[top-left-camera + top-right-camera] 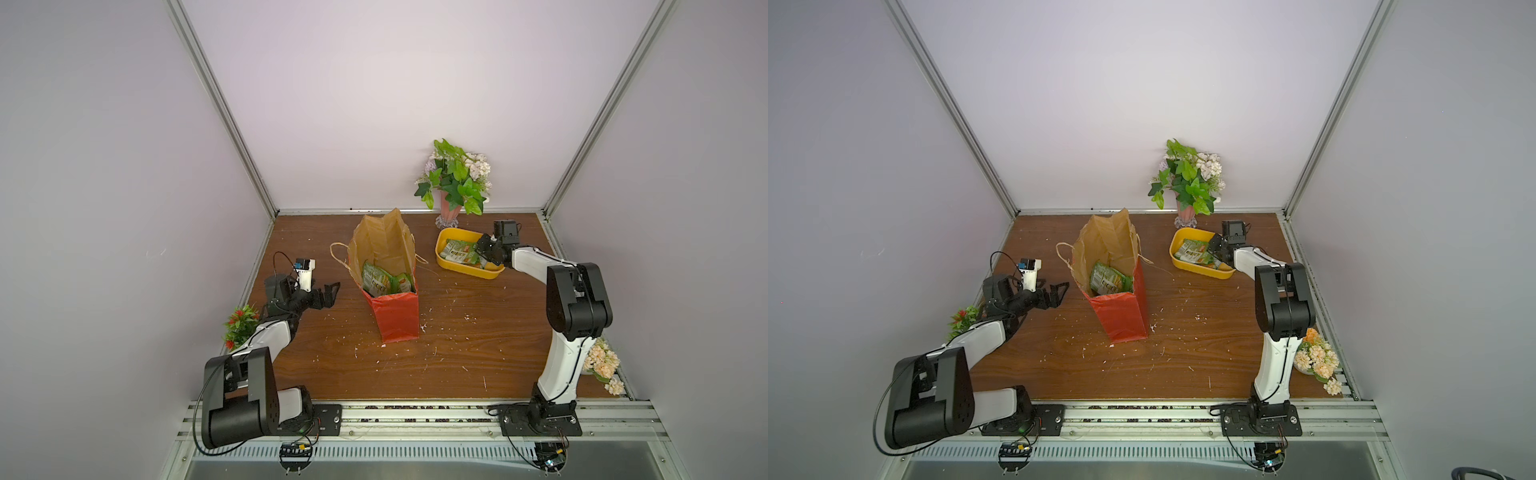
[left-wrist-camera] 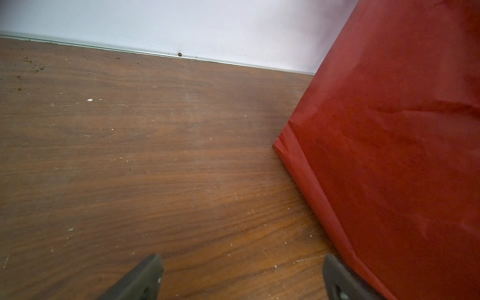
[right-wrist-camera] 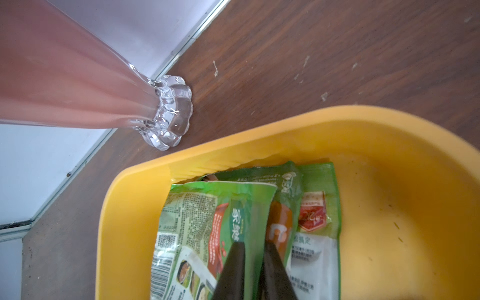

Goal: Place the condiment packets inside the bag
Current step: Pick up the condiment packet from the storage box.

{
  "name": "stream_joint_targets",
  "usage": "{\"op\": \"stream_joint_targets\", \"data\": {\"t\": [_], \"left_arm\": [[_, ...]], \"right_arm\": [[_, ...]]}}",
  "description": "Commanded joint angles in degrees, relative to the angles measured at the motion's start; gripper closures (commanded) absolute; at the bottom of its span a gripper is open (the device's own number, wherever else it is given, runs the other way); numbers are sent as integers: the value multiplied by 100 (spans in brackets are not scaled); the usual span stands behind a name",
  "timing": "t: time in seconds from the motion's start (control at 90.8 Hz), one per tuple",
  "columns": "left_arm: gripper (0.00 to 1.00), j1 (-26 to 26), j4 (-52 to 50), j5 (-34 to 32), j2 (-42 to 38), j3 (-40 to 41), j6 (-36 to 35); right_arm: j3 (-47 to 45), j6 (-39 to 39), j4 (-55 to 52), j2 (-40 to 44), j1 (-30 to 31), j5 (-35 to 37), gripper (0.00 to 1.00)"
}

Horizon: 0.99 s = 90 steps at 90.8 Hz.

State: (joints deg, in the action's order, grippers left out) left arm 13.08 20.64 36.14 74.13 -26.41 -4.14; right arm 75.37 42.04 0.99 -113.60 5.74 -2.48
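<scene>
Reaching into the yellow tub [image 1: 462, 268] at the far right of the table [image 1: 457, 357], the right gripper [image 1: 484, 250] points down at the condiment packets [image 1: 459, 251] lying there. In the right wrist view its two dark fingers [image 3: 231, 270] stand narrow, pinched on a raised side edge of the top packet [image 3: 197, 228], which is green with a barcode, a block of small print and food pictures. A second packet [image 3: 315, 215], green and white with a red-orange label, lies under it on the tub floor. Whether the top packet is clear of the one below cannot be told; the view is too close. A pink glass vase [image 3: 78, 85] with a clear fluted foot stands just beyond the tub at the far wall and holds an artificial plant [image 1: 455, 174]. The bag [image 1: 397, 320] stands upright mid-table, well left of the tub, red outside and brown inside, with its mouth open and twine handles hanging out to either side. Two green packets [image 1: 380, 280] sit low inside it, seen in both top views. The left gripper [image 1: 332, 296] hovers low just left of the bag, jaws wide with nothing between them. In the left wrist view one of its fingers [image 2: 337, 280] sits just beside the bag's red lower edge, contact uncertain.
</scene>
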Motion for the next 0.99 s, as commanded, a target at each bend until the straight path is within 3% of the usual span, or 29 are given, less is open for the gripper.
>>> {"op": "stream_joint_targets", "data": {"t": [0.0, 0.253, 0.286, 0.341, 0.407, 0.76, 0.98], "left_arm": [[1, 63, 98, 113, -81, 80, -77], [1, 56, 98, 121, -102, 87, -75], [1, 62, 98, 121, -102, 85, -70], [1, 61, 98, 117, -107, 84, -69], [1, 59, 99, 121, -106, 86, -64], [1, 61, 107, 111, -109, 82, -47], [1, 57, 98, 91, -93, 75, -38]], "right_arm": [[215, 68, 186, -57, 41, -136, 83], [159, 321, 568, -210, 44, -469, 84], [154, 340, 606, -218, 42, -508, 86], [140, 361, 625, -171, 41, -516, 100], [65, 357, 676, -6, 39, -498, 100], [-1009, 204, 950, 2468, 108, -147, 100], [-1156, -144, 621, 3861, 812, 175, 100]]}}
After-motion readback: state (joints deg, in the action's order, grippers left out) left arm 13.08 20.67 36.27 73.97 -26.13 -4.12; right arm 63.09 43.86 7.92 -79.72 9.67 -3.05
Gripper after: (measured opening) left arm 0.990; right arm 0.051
